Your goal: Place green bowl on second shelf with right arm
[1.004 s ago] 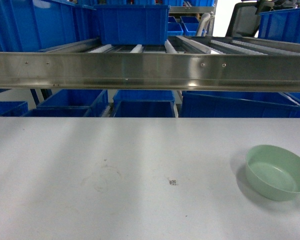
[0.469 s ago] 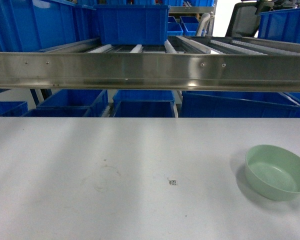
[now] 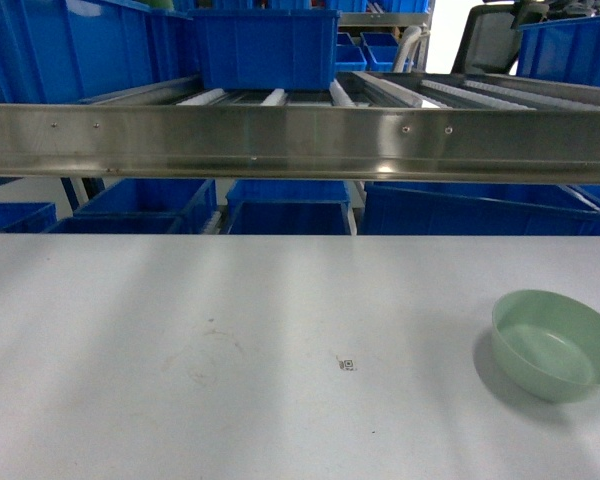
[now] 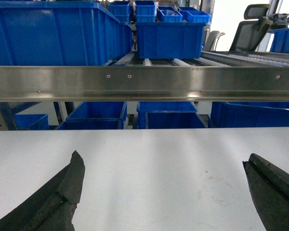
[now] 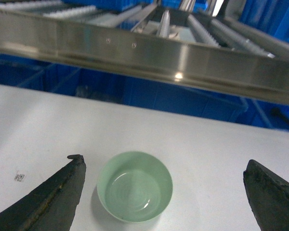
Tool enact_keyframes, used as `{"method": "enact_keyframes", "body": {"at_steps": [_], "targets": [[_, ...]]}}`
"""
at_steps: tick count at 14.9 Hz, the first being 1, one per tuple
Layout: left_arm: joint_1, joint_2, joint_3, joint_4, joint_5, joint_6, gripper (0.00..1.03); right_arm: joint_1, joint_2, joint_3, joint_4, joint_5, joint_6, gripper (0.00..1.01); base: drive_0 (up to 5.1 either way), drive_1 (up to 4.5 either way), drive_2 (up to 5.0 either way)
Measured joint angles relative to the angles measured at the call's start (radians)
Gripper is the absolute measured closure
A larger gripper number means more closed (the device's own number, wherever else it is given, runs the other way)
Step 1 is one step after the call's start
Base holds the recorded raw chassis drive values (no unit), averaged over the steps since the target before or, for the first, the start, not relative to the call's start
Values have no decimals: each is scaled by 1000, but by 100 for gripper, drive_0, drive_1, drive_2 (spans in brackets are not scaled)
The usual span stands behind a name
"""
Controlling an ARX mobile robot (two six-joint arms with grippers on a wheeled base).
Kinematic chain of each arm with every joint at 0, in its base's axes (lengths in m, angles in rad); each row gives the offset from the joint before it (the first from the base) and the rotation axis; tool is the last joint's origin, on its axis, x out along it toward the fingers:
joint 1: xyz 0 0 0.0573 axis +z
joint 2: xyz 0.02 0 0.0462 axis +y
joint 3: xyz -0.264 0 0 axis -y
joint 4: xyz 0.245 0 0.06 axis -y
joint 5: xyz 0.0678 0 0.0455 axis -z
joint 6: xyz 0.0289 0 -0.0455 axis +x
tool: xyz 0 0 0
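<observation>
Progress: the green bowl (image 3: 555,343) is sitting upright on the white tabletop (image 3: 230,330), at its right side, so nothing of the lift or placing is showing as done yet.
Left to do: by my judgement, closing on the rim, lifting, and carrying the bowl up and far onto the second shelf (image 3: 300,140).
Right gripper (image 5: 164,192): its black fingers (image 5: 53,197) are standing wide apart, the bowl lying between them nearer the left one, touching neither.
Left gripper (image 4: 164,192): fingers spread wide over bare tabletop, holding nothing.
Shelf: the steel rail is running across the far edge of the table, with a blue crate (image 3: 267,45) resting on the rollers toward the left.
Head view only: it is showing the bowl's place on the table, yet neither arm.
Right wrist view only: it is showing the bowl's empty inside and the open roller lanes above it.
Left wrist view only: no bowl appearing there.
</observation>
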Motion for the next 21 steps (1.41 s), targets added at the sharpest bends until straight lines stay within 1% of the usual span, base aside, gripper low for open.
{"method": "enact_keyframes", "body": {"at_steps": [1,2,3,4,5,7,8,9,10,12,14,15,16,18,19,21], "targets": [[0,0,0,0,0,0,5,-19,134,100,-55,-19,-11,3,0,0,0],[0,0,0,0,0,0,5,-30,340,265,-186,-36,-55,3,0,0,0],[0,0,0,0,0,0,5,-30,423,343,-235,-47,-71,3,0,0,0],[0,0,0,0,0,0,5,-30,500,417,-256,-40,-98,3,0,0,0],[0,0,0,0,0,0,5,-29,546,459,-274,-31,-108,3,0,0,0],[0,0,0,0,0,0,5,-29,600,498,-313,-28,-119,3,0,0,0],[0,0,0,0,0,0,5,-22,636,510,-329,-24,-130,3,0,0,0],[0,0,0,0,0,0,5,-21,655,510,-328,-16,-137,3,0,0,0],[0,0,0,0,0,0,5,-9,697,516,-338,-13,-149,3,0,0,0],[0,0,0,0,0,0,5,-2,752,531,-346,-8,-159,3,0,0,0],[0,0,0,0,0,0,5,-5,821,552,-342,-2,-171,3,0,0,0],[0,0,0,0,0,0,5,-15,858,566,-344,2,-178,3,0,0,0],[0,0,0,0,0,0,5,-36,893,586,-346,6,-185,3,0,0,0],[0,0,0,0,0,0,5,-78,956,635,-356,12,-185,3,0,0,0],[0,0,0,0,0,0,5,-90,978,652,-364,12,-184,3,0,0,0],[0,0,0,0,0,0,5,-96,1012,667,-366,10,-175,3,0,0,0]]}}
